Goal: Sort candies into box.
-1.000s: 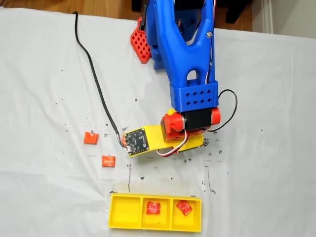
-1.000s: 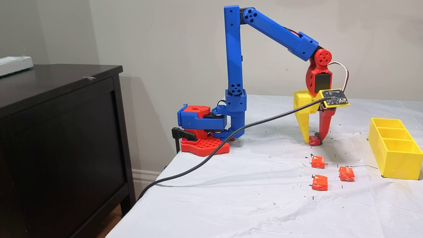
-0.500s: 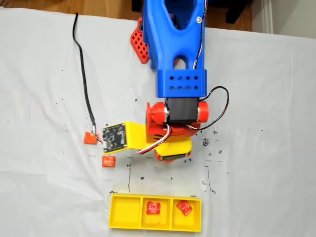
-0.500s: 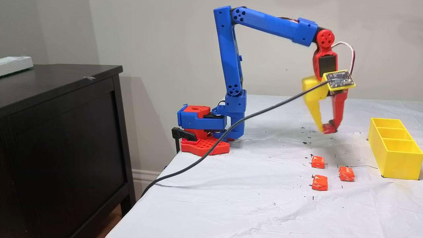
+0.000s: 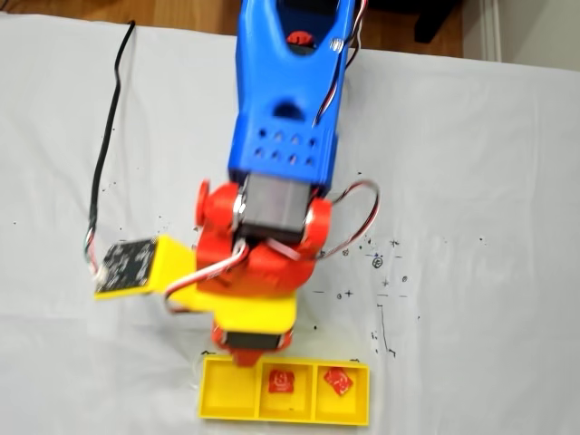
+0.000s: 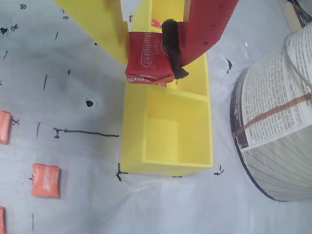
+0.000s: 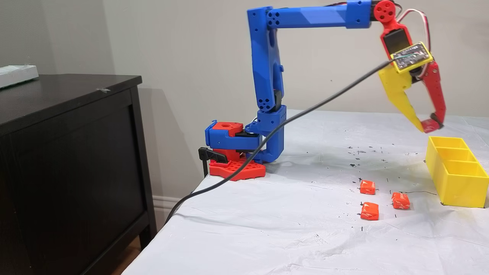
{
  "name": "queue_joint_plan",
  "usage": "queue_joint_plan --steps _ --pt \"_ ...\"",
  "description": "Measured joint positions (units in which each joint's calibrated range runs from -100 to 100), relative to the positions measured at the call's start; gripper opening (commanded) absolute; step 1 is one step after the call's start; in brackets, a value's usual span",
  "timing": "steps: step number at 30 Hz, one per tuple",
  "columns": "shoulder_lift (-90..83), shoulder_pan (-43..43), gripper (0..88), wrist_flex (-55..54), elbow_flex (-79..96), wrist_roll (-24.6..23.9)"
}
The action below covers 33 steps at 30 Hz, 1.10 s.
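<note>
My gripper (image 7: pixel 429 125) is shut on a red candy (image 6: pixel 148 57) with white lettering, pinched between the yellow finger (image 6: pixel 105 24) and the red finger (image 6: pixel 204 24). It hangs in the air above the yellow box (image 7: pixel 458 185), near its far end in a fixed view. In the wrist view the box (image 6: pixel 132 131) lies right under the held candy, its nearest compartment bare. Two red candies (image 5: pixel 281 381) (image 5: pixel 337 381) lie in the middle and right compartments. Three orange candies (image 7: pixel 367 187) (image 7: pixel 369 211) (image 7: pixel 400 200) lie on the white cloth left of the box.
A black cable (image 7: pixel 267 141) runs from the wrist board off the table's left edge. A black cabinet (image 7: pixel 68 152) stands beside the table. In the wrist view a round drum wrapped in printed paper (image 6: pixel 278 122) sits close to the box's right side.
The gripper has risen from the table with the red candy and swung over to the box. The orange candies and the two boxed candies stayed put.
</note>
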Motion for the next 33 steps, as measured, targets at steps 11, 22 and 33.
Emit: queue_joint_plan --steps 11,22,33 --pt "15.1 2.7 0.2 1.2 -15.0 1.2" --pt "19.9 2.3 0.2 2.1 -16.0 2.1" --pt "22.4 1.9 0.2 2.1 -19.2 1.5"
